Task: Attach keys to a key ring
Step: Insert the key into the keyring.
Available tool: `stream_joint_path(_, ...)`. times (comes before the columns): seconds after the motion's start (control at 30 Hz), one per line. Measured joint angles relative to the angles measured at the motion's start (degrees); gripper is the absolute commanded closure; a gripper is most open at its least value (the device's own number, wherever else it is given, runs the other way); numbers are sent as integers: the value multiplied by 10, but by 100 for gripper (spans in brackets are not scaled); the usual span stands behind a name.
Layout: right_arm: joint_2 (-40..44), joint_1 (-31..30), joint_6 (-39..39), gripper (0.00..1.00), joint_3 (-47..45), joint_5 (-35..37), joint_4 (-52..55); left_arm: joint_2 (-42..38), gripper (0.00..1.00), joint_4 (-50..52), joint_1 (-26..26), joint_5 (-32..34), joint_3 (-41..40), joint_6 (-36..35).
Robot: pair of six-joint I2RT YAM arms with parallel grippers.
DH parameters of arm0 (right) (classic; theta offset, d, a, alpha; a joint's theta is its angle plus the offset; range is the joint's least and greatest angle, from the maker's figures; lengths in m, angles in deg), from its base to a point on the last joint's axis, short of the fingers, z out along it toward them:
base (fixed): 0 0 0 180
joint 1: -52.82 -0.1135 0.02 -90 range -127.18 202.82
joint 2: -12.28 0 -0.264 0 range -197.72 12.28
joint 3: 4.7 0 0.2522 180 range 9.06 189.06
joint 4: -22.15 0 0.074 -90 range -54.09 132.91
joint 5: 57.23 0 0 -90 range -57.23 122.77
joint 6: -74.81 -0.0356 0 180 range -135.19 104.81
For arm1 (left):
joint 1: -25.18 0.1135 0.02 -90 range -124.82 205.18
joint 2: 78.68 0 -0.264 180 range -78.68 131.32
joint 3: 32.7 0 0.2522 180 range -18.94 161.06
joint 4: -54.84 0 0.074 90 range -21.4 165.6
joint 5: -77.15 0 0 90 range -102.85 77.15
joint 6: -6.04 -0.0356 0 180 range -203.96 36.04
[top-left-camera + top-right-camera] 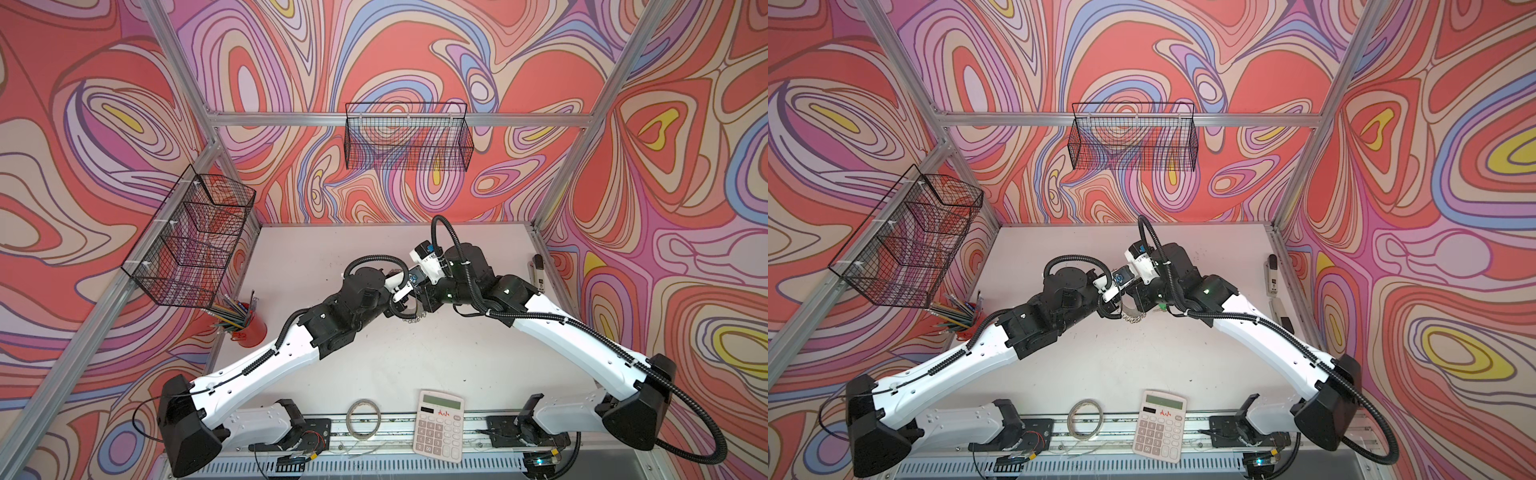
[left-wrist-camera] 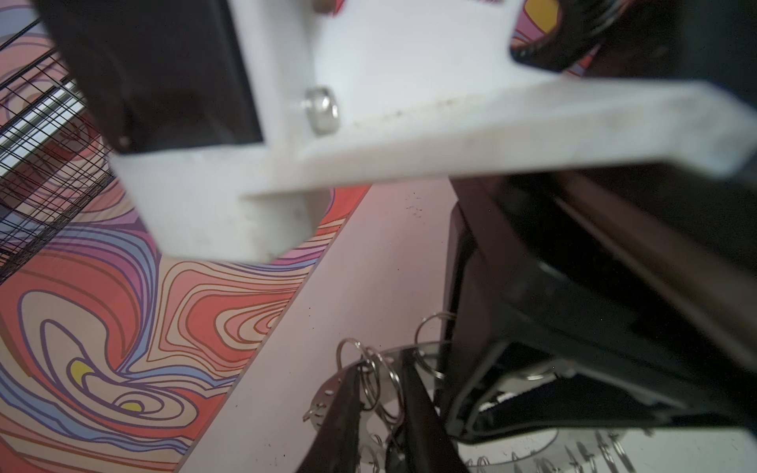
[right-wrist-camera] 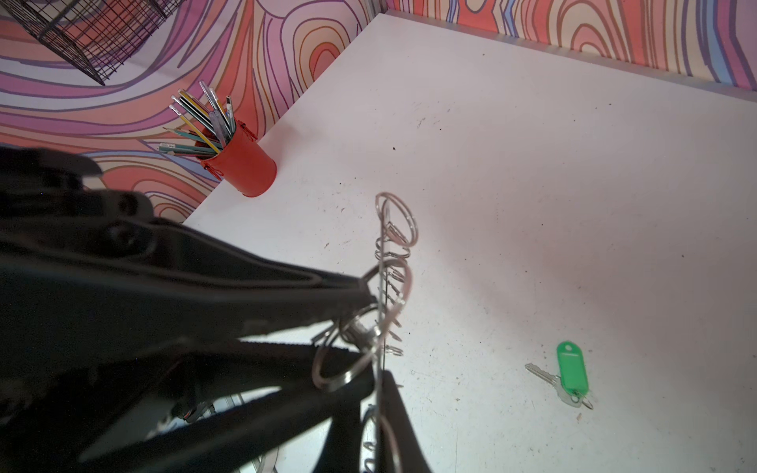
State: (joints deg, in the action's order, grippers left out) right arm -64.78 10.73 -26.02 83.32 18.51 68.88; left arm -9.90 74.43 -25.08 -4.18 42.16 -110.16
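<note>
Mid-table, both arms meet around a key ring held on edge

Between the two wrists the key ring (image 2: 327, 396), a flat grey metal disc fringed with thin wire loops, stands on edge above the scuffed white table (image 3: 532, 164). On the right, the right gripper (image 3: 379, 393) has its black jaws pressed together on the disc's rim, one on each face. From the left, the left gripper (image 2: 379, 368) reaches in with its dark, matt fingers (image 2: 346, 405) set narrowly apart around one round wire loop. The view there is blurred, so I cannot tell whether they truly pinch it. Just right of the ring the green-tagged key (image 3: 571, 368), silver with a glossy oval plastic tag, lies flat on the table, untouched. At the left edge stands a red cylindrical cup (image 3: 245, 170) of pencils
</note>
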Motion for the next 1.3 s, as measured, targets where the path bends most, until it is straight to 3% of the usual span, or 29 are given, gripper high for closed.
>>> stream_joint_path(0.5, 0, 0, 0, 100, 0, -6, -4, 7, 100, 19, 0, 6, 32, 58)
stream_joint_path(0.77, 0, 0, 0, 100, -3, -6, -4, 19, 100, 67, 1, 6, 61, 94)
stream_joint_path(1.03, 0, -5, 7, 100, -3, -7, -28, 31, 100, 173, 47, -76, 137, 216)
stream_joint_path(1.13, 0, -8, 14, 82, -4, -7, -37, 32, 100, 200, 69, -119, 155, 273)
stream_joint_path(1.3, 13, -3, 23, 52, -13, 4, -38, 38, 100, 263, 79, -132, 195, 332)
